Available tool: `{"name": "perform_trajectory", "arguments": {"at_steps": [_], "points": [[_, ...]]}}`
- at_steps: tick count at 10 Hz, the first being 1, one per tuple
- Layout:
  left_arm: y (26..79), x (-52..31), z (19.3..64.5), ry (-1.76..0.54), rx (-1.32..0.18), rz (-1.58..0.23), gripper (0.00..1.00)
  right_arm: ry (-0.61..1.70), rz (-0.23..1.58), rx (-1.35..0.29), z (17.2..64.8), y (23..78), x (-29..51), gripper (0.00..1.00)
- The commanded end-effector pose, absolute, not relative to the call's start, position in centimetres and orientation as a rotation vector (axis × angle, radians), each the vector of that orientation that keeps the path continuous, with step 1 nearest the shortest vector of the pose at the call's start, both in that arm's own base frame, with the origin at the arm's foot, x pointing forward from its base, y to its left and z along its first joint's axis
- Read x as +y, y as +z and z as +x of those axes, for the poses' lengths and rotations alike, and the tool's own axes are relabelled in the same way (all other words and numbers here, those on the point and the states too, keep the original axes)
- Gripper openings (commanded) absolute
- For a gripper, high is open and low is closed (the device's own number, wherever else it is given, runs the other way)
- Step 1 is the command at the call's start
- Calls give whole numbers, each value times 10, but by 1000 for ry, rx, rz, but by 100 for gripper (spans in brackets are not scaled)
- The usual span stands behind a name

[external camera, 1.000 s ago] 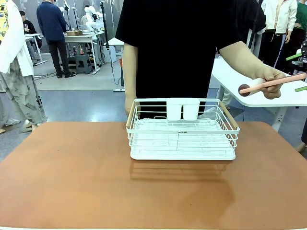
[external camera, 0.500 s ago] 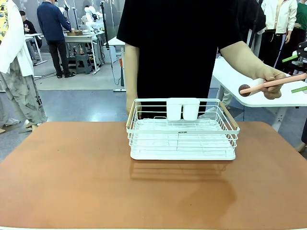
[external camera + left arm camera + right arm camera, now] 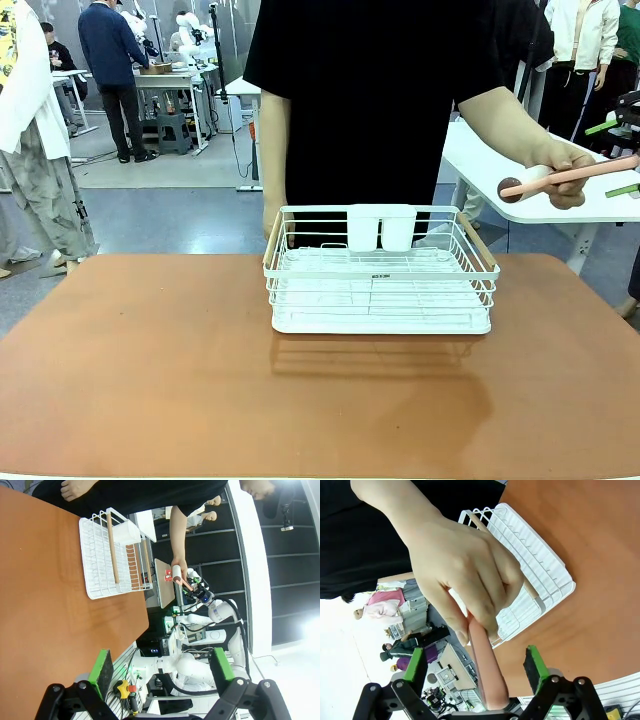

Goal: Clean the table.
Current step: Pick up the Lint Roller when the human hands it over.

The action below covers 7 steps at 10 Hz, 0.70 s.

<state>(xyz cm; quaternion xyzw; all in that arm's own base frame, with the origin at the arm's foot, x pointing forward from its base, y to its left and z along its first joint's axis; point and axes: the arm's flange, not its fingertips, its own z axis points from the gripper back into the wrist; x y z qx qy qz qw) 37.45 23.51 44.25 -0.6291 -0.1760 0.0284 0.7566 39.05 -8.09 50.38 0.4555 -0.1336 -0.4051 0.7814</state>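
Since a second ago the green pads of my right gripper (image 3: 475, 667) are shifting slightly at the front view's right edge, while the person and everything on the table are staying put. I am holding its jaws apart, one on each side of the long salmon-pink, rod-shaped handle (image 3: 487, 675), not yet pressing on it. The person's hand (image 3: 465, 575) is gripping that handle just above my pads. My left gripper (image 3: 162, 665) is hanging with its jaws apart and nothing between them.

The large reddish-brown matte table (image 3: 150, 380) is lying in front of me, off to the side of this handover.

I am judging the risks now. If I am closing too near the person's fingers, I may pinch them. If I am closing off-centre, the round handle may roll out of my pads, or drop should the person let go early.

A white wire rack (image 3: 380, 290) with two white cups (image 3: 380, 228) is standing on the table's far middle, and will be blocking any wipe there. A smaller white-topped table (image 3: 480, 160) is standing under the handover.
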Motion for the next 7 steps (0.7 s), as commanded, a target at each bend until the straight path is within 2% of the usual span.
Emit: {"name": "perform_trajectory", "arguments": {"at_steps": [1,2,3,4,7], "points": [[443,237,373,62,-386,-1369,100,-854,994,-320,398,503,-84,67],[443,237,373,62,-386,-1369,100,-847,1002,-318,398,503,-86,44],[443,237,373,62,-386,-1369,100,-843,999,-319,397,502,-87,7],[443,237,373,62,-386,-1369,100,-843,997,-318,397,502,-88,0],[443,237,373,62,-386,-1369,100,-845,993,-317,397,501,-89,3]]}}
